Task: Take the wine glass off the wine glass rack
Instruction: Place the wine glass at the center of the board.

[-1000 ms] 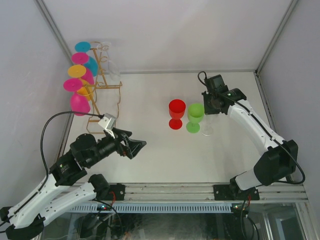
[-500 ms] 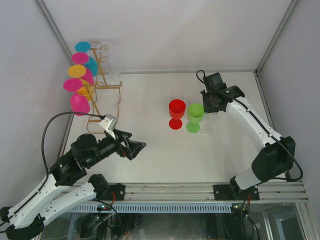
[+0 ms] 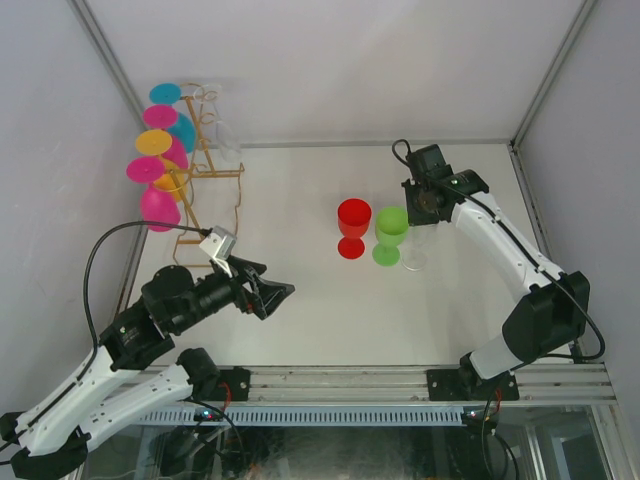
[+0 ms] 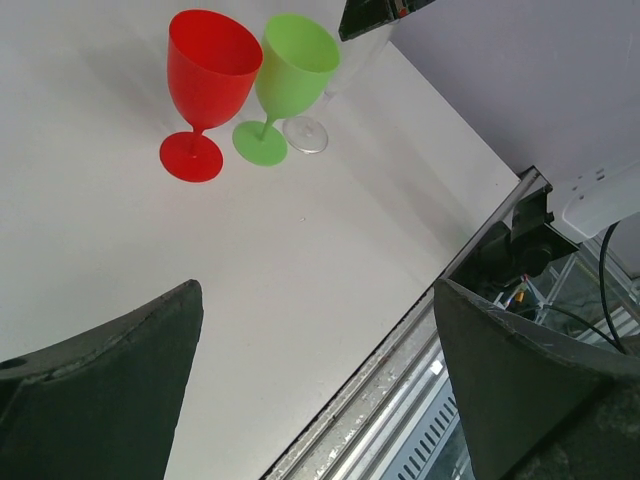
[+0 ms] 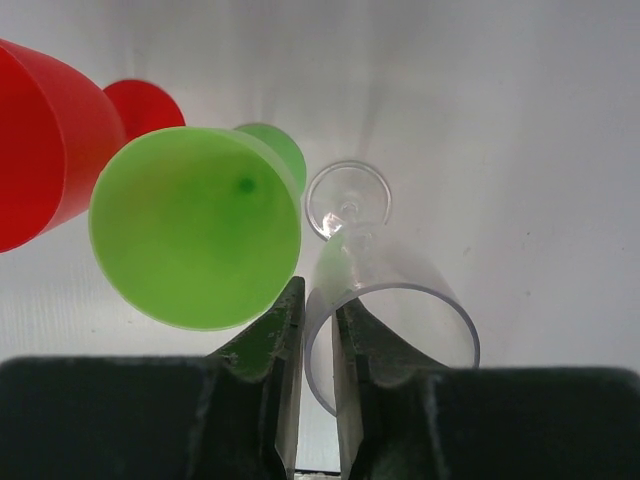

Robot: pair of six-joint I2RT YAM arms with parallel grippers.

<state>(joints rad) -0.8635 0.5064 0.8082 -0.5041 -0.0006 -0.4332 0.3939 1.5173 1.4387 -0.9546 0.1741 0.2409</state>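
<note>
Straddling the clear wine glass (image 5: 400,290) at its rim, the right gripper (image 5: 318,300) is narrow; whether it is actually gripping I cannot tell. The glass stands on the table (image 3: 300,200) just beside the green glass (image 3: 390,232), well apart from the rack (image 3: 213,170). It is probably light, stiff and slick, so rim or stem suits. The left gripper (image 3: 278,292) gapes wide.

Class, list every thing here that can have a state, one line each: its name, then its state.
left gripper, open, empty
right gripper, nearly closed astride the clear glass rim; grip unclear
clear glass, upright on the table
red glass, upright, empty
green glass, upright beside it, empty
rack, upright, loaded
coloured glasses, hanging on the rack, upside down
</note>
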